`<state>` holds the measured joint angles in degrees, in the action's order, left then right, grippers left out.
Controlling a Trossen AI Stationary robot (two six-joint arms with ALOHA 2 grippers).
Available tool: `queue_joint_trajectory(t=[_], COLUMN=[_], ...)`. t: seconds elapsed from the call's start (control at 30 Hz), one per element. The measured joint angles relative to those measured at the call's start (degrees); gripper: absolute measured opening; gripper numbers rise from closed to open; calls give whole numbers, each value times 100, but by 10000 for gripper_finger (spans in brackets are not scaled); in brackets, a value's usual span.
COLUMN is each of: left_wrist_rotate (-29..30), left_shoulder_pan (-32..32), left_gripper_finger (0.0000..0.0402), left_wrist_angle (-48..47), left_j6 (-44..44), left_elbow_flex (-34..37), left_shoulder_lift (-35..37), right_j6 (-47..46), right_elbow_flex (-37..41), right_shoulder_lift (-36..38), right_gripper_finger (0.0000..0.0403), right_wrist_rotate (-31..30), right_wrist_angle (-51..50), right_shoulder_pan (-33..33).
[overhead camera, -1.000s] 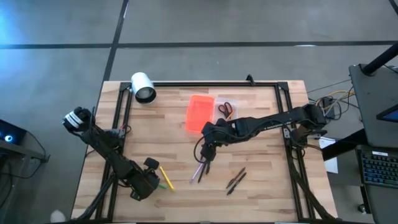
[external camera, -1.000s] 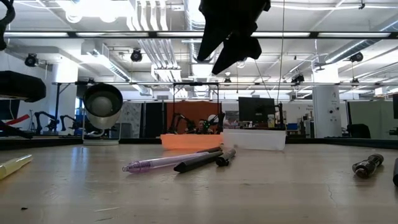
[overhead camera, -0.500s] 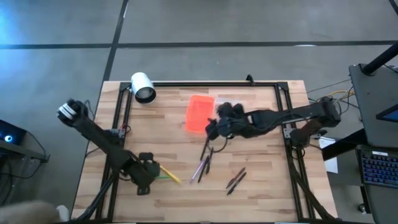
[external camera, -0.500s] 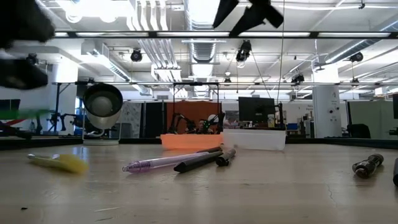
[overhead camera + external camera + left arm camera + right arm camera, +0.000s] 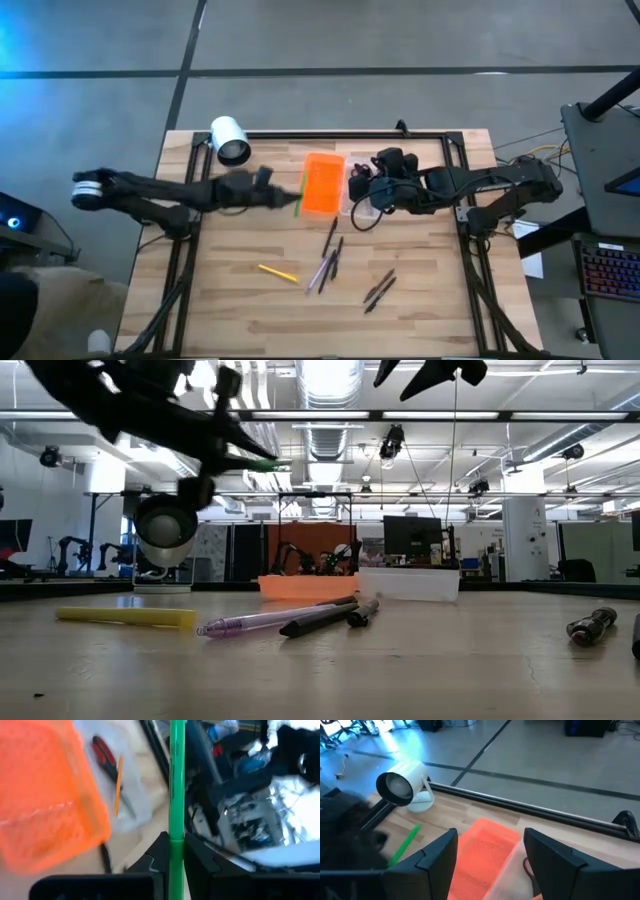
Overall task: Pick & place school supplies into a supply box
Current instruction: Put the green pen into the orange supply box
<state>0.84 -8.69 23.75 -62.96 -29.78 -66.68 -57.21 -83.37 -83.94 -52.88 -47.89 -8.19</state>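
A green pen (image 5: 177,780) is in my left gripper (image 5: 177,851), which is shut on it and hangs above the table just left of the orange lid (image 5: 322,183). The pen runs along that lid's left edge. Beside the lid lies the clear tray (image 5: 362,200), holding red-handled scissors (image 5: 102,750) and an orange pencil (image 5: 118,785). My right gripper (image 5: 354,193) hovers open high above the tray, holding nothing. A yellow pen (image 5: 277,272), a purple pen (image 5: 262,622) and dark pens (image 5: 333,250) lie flat on the table. My left gripper pinches the green pen between its two fingers (image 5: 159,852), near the pen's middle. The fingers come about level from the table's left and lie across the pen. The pen sticks out on both sides of them, lifted clear, alongside the orange lid.
A white cylinder (image 5: 230,140) lies on its side at the far left corner. Two dark markers (image 5: 380,290) lie near the right front. A black frame (image 5: 330,134) runs along the table's far edge and sides.
My left gripper has risen from the near left part of the table with the green pen and swung toward the orange lid, rolling as it went. The yellow pen beside it has slid and turned on the table. My right gripper has climbed from above the middle pens to over the tray.
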Motion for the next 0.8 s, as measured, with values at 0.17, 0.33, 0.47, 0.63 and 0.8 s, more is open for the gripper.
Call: queue_joint_trajectory(t=[0.17, 0.33, 0.47, 0.63, 0.8], left_wrist_rotate=[-399, -487, -477, -635, -386], left_shoulder_pan=[-347, -364, -488, -564, -558], left_gripper_finger=[18, 20, 27, 29, 39], left_wrist_angle=[-20, -1088, -1372, -1601, -1904], left_j6=[402, 948, 950, 748, 624], left_elbow_flex=[-1185, -2746, -3628, -4405, -4862], left_shoulder_lift=[-1364, -2811, -3652, -4504, -4755], right_j6=[-127, -555, -1051, -1431, -1402], right_elbow_flex=[2, 2, 4, 6, 15], right_shoulder_lift=[35, 158, 299, 360, 359], right_gripper_finger=[219, 219, 219, 219, 219], right_wrist_rotate=[13, 17, 16, -9, -18], right_wrist_angle=[-163, -694, -1308, -1773, -1836], right_shoulder_pan=[-7, -7, -21, -97, -132])
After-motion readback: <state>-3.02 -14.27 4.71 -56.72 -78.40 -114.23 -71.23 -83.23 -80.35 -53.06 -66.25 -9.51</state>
